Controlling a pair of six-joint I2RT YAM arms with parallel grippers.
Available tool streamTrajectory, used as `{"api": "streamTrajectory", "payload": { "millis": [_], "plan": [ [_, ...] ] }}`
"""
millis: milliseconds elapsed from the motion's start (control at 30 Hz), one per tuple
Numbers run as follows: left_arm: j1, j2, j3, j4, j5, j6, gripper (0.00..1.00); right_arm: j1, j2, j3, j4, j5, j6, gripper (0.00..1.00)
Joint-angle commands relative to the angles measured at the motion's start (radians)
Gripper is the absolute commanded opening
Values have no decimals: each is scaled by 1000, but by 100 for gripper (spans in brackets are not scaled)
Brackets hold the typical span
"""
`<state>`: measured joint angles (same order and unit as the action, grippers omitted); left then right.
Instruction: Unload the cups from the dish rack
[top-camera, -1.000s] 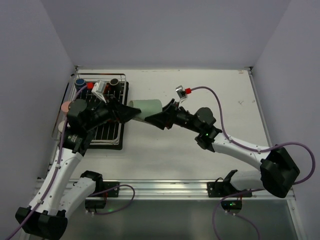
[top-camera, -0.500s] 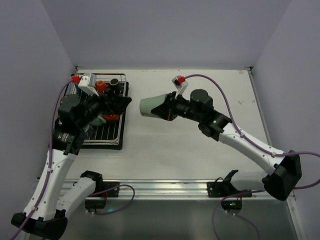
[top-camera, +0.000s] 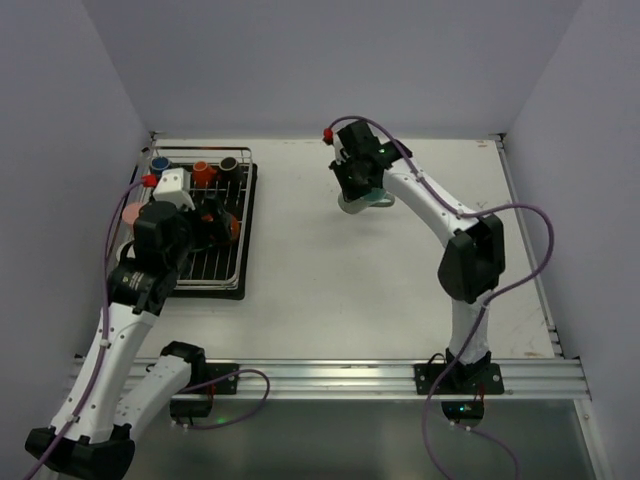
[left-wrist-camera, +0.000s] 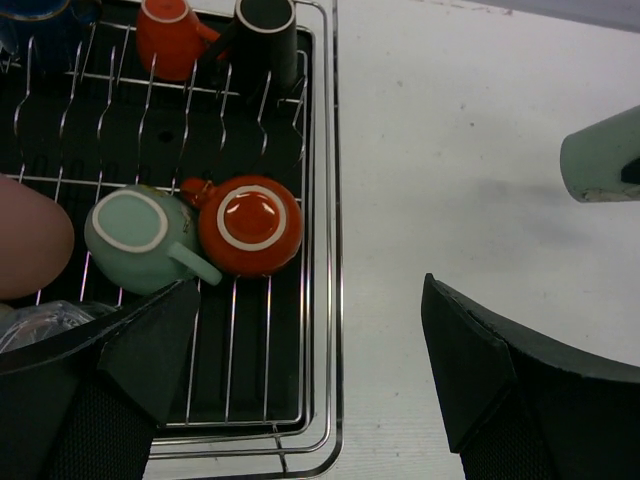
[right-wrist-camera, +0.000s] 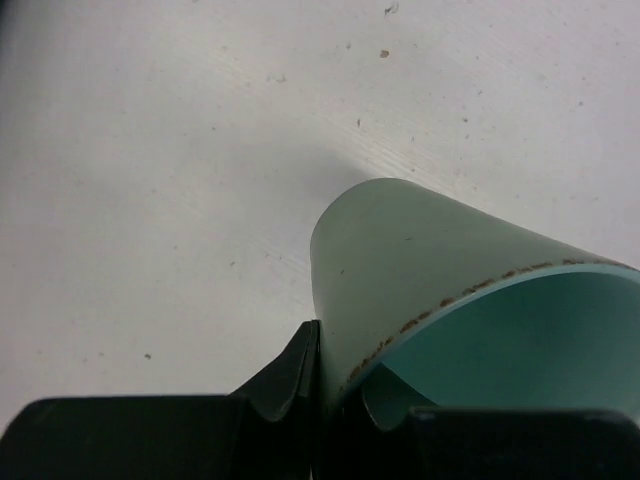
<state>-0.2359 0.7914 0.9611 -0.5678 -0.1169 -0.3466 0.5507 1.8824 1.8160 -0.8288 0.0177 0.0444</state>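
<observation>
White table (top-camera: 330, 290), pale lilac walls (top-camera: 330, 60), metal rail (top-camera: 330, 373) at near edge

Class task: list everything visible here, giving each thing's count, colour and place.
dish rack: one, silver wire, on black tray, table's left.
orange cups: two, orange; one upturned mid-rack, one upturned at far end.
teal mugs: two, teal; one upturned beside it, one in right hand.
black cup: one, black, rack's far end.
blue cup: one, blue, rack's far left corner.
salmon tumbler: one, pink, rack's left side.
clear glass: one, clear, rack's near left.
table: one, white.
left hand: one, black, open above rack.
right hand: one, black, shut on mug's rim.
</observation>
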Motion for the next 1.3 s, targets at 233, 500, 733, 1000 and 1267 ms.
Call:
{"api": "streamTrajectory", "payload": {
  "millis": [233,500,733,1000,1267],
  "plan": [
    [4,-60,-74,-39,-162,3,100,11,316,367,-268,162,-235,2],
    [4,-99,-104,-122,-366,-129,100,20,437,381,-244,223,-245,4],
    [4,-170,-107,-168,-441,-224,100,32,460,373,-194,249,-245,16],
    [4,-121,-101,-251,-513,-334,100,48,270,283,-86,209,-184,85],
    [6,-107,-177,-227,-619,-393,100,49,-3,102,65,117,-75,98]
  ]
}}
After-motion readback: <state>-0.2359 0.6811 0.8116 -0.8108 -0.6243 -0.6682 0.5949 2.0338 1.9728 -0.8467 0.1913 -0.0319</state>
